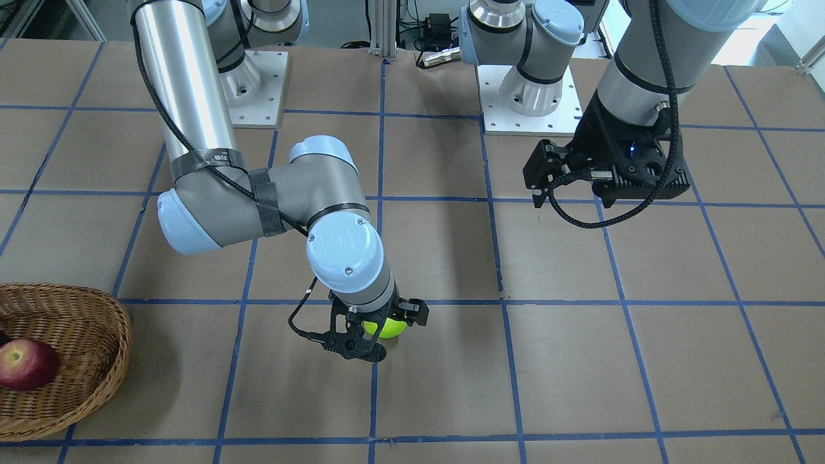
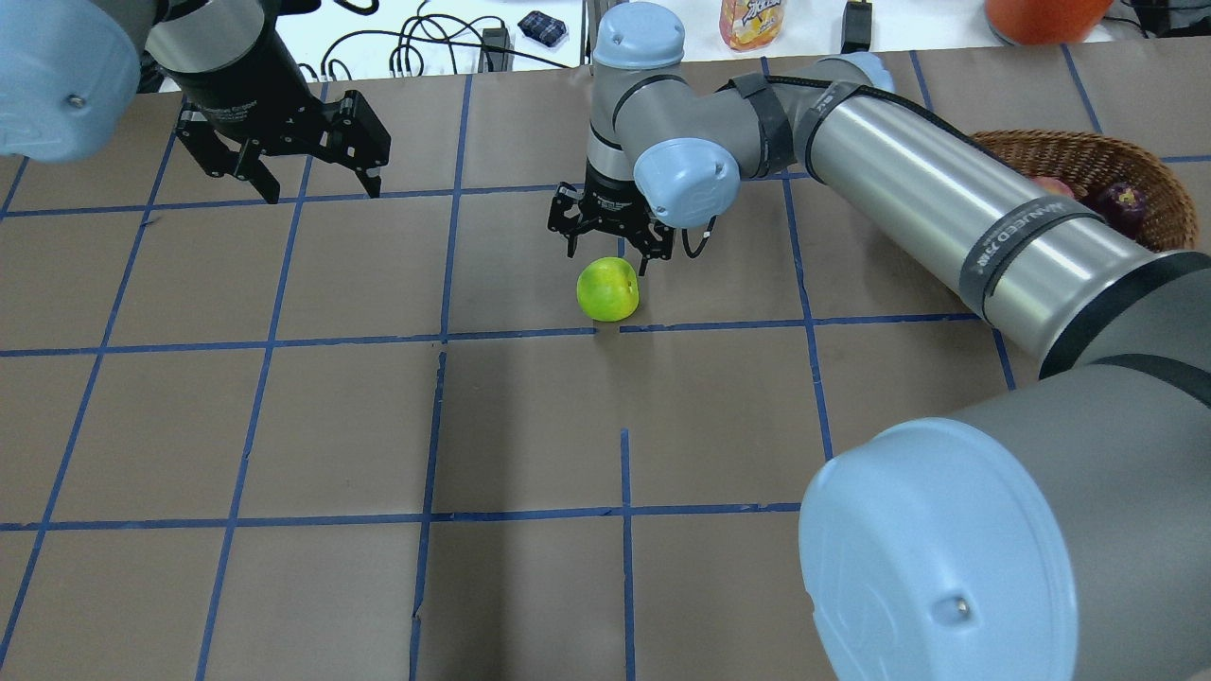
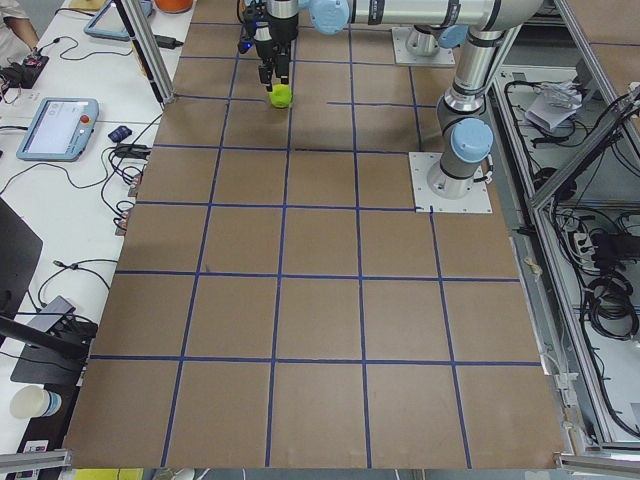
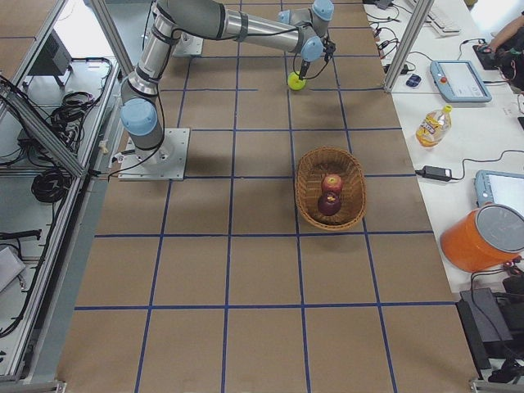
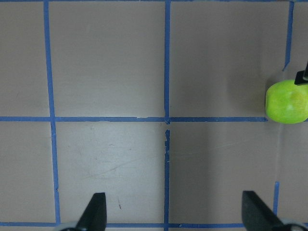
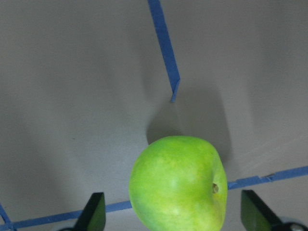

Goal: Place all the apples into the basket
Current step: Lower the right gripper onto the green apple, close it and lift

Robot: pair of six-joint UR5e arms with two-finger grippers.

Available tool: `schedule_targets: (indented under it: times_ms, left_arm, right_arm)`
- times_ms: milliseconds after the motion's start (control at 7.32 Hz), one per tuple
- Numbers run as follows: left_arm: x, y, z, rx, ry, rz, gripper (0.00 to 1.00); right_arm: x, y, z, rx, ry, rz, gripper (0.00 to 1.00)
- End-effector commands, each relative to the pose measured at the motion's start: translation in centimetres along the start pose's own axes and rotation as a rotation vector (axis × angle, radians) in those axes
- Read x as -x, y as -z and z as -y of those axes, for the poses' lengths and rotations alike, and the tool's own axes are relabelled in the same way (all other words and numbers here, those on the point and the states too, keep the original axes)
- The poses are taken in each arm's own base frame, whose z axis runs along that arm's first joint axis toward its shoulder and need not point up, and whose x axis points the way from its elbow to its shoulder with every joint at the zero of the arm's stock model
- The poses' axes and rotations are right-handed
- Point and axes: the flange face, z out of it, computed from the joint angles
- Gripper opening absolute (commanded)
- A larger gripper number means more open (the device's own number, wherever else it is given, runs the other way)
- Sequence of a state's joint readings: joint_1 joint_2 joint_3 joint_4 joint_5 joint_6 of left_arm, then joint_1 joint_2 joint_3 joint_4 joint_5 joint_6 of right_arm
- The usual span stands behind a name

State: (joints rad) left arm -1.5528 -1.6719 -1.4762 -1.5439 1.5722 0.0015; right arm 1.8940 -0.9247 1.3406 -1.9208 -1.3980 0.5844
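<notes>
A lime green apple (image 2: 607,289) rests on the brown table near the middle, also seen as the green apple (image 6: 178,185) in the right wrist view. My right gripper (image 2: 613,253) hangs open just over it, one finger on each side, not touching. The wicker basket (image 4: 304,190) stands on the robot's right side and holds a red apple (image 4: 332,182) and a dark maroon apple (image 4: 328,204). My left gripper (image 2: 322,189) hovers open and empty far to the left. Its wrist view shows the green apple (image 5: 287,102) at the right edge.
Blue tape lines grid the table. Both arm bases (image 1: 258,90) (image 1: 528,96) are bolted along the robot's edge. Beyond the far edge lie a drink bottle (image 4: 431,124), an orange bucket (image 4: 483,237), tablets (image 4: 460,80) and cables. The right arm's long links (image 2: 908,189) pass clear of the basket.
</notes>
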Motion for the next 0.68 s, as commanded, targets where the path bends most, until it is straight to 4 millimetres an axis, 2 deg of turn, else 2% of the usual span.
schedule_targets:
  times_ms: [0,137,410,546]
  left_arm:
    - [0.0,0.0,0.0,-0.001,0.000,0.000,1.00]
    - [0.0,-0.1,0.0,0.000,0.000,-0.001,1.00]
    - [0.0,-0.1,0.0,0.000,0.000,-0.001,1.00]
    - [0.0,-0.1,0.0,0.000,0.000,-0.001,1.00]
  right_arm:
    - [0.5,-1.3,-0.4,0.018,0.014,-0.012,1.00]
    - [0.3,-1.9,-0.2,0.021,0.017,-0.023,1.00]
    - [0.1,-5.4,0.5,0.060,0.001,-0.049,1.00]
    - [0.1,-5.8,0.6,0.065,-0.004,-0.048,1.00]
